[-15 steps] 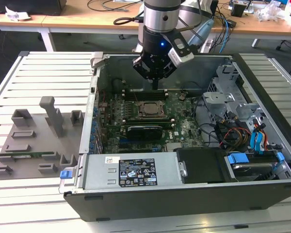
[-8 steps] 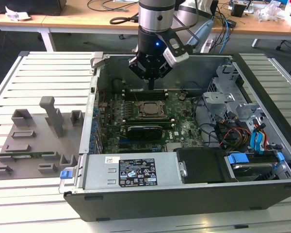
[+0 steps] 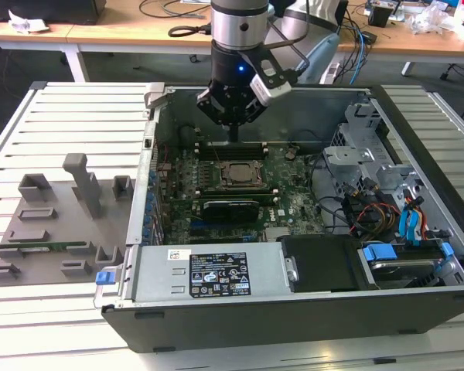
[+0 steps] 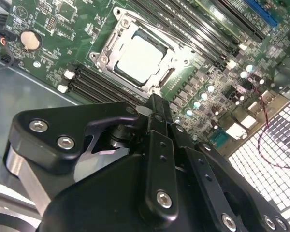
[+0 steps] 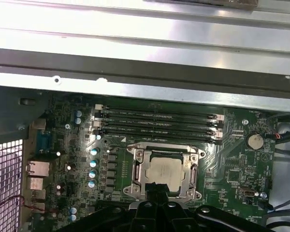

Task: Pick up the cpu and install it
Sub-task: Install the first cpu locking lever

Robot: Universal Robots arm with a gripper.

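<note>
Gripper (image 3: 233, 131) hangs inside the open computer case (image 3: 417, 309), its fingers drawn together with nothing between them, tip just above the memory slots (image 5: 157, 123). Seated in the socket frame (image 5: 163, 173) on the motherboard (image 3: 294, 205) lies the cpu (image 4: 137, 58), silvery top plate exposed, at 6 o'clock from the gripper in the exterior view. Case rests on the slatted desk (image 3: 31, 131).

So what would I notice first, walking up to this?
Probably the open computer case lying on the slatted table, with the arm's black claw hanging inside it over the green board. In both wrist views, a silvery cpu sits in its metal-rimmed socket just beyond the claw. A grey tray lies on the exterior view's left.
</note>
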